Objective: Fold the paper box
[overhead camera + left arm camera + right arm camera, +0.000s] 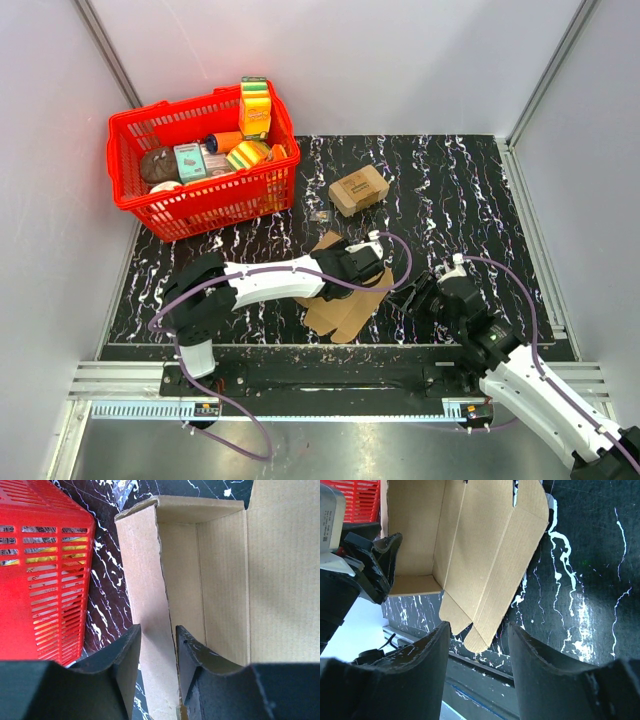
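near the middle of the table's (455, 215) front edge lies the paper box (343, 312), a brown corrugated sheet only partly folded: one long side wall and both short end walls stand up, and the wide flaps with rounded tabs lie spread flat toward the right. the left gripper (366, 263) reaches across from the left and sits over the box. in the left wrist view its fingers (125, 652) straddle the raised long wall, one outside it and one inside the tray, with the cardboard filling the gap between them. whether the claw truly pinches that wall or only brackets it, i cannot tell.

the right gripper (418, 298) hovers just beside the box's right flap, low over the black marbled surface. its jaws stand apart and hold nothing; in the right wrist view the rounded tab of the flap shows between the fingertips but apart from them.

at the far left corner stands a red basket (200, 200) filled with packaged goods. a smaller chunky cardboard box (358, 189) with dark print on top sits toward the far edge, near the basket's right side and well apart from the paper box.
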Motion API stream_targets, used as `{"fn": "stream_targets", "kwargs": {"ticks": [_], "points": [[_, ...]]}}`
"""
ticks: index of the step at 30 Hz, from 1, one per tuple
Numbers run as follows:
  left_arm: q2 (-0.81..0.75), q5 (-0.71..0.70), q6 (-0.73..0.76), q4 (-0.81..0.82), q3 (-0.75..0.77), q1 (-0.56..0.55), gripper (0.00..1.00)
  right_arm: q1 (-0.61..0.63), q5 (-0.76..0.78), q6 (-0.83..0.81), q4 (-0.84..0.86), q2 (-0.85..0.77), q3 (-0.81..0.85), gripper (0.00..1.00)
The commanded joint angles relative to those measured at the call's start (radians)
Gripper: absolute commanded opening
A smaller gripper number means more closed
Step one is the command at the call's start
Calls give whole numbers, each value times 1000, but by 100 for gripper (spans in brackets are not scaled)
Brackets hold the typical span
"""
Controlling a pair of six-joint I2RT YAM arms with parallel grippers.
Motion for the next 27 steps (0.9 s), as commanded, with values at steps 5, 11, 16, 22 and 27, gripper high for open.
{"fn": "stream_targets", "kwargs": {"ticks": [5,11,16,22,27], "points": [[21,-61,39,1,43,-6,35,3,5,-17,-5,-25,11,56],[26,-64,47,2,40,-6,31,5,19,-30,-39,-49,27,56],[18,-66,53,5,32,-5,20,5,23,-36,-56,-74,40,56],[1,-41,60,22,29,4,9,5,36,-58,-91,-91,78,56],[-23,43,50,47,15,33,0,5,40,-116,-139,-120,158,56]]}}
